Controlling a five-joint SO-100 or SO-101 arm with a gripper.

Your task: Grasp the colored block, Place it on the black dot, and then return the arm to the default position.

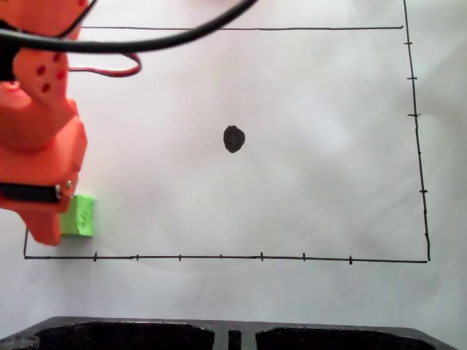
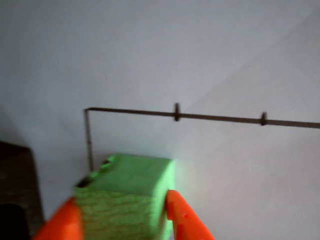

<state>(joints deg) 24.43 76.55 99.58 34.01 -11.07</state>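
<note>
Gripper (image 2: 122,220) sits w/ its 2 orange fingers (image 2: 182,220) on either side of the colored block (image 2: 127,192) in the wrist view, pads right against the green sides. It looks clamped on the block, tho the fingers' lower parts are cut off at the bottom edge, so grip firmness is a judgement. Jaws straddle the cube across its width, prob. because the flat opposite faces give the best purchase on that bumpy surface.

In the fixed view the arm (image 1: 40,146) comes in from the left and covers part of the block (image 1: 80,216), which sits in the lower-left corner of the drawn frame (image 1: 219,257), just inside the corner lines. Can't tell if the block is resting on the paper (image 1: 314,189) or lifted a hair off it.

Black dot (image 1: 233,138) is well apart, up and to the right near the middle of the sheet, nothing on it. Black cable (image 1: 146,42) arcs across the top. A dark tray-like edge (image 1: 233,334) runs along the bottom.

Step in hand: the grasp. Carry to the dot and return to default not yet done. Next move likely calls for a clean lift before swinging right, so the cube doesn't drag.
</note>
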